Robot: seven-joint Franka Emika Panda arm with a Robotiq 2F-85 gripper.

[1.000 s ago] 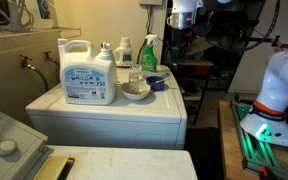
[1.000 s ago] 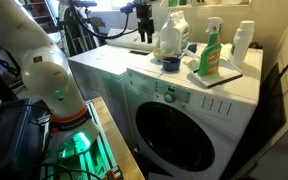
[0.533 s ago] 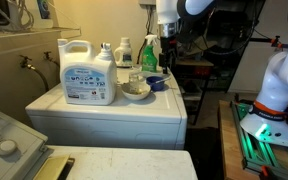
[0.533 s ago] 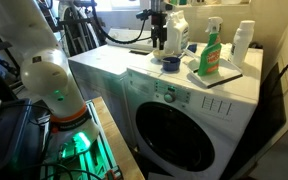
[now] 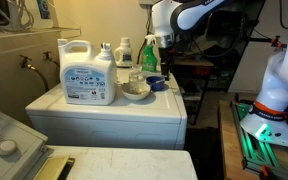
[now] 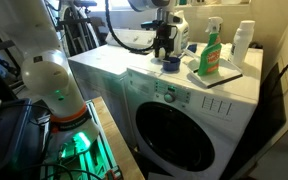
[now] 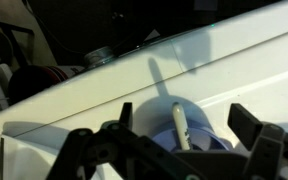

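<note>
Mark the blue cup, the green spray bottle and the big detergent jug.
blue cup (image 6: 170,65), in an exterior view, side wall
green spray bottle (image 6: 212,57), in an exterior view, body
detergent jug (image 5: 88,82), in an exterior view, front label

No readable text anywhere in these views. The big white detergent jug (image 5: 88,72) wears a blue label, but the print is far too small to make out. At its three o'clock, the green spray bottle (image 5: 149,52) shows only a blurred label. In an exterior view, the washer's control panel (image 6: 170,92) has markings, none of them legible.
</note>
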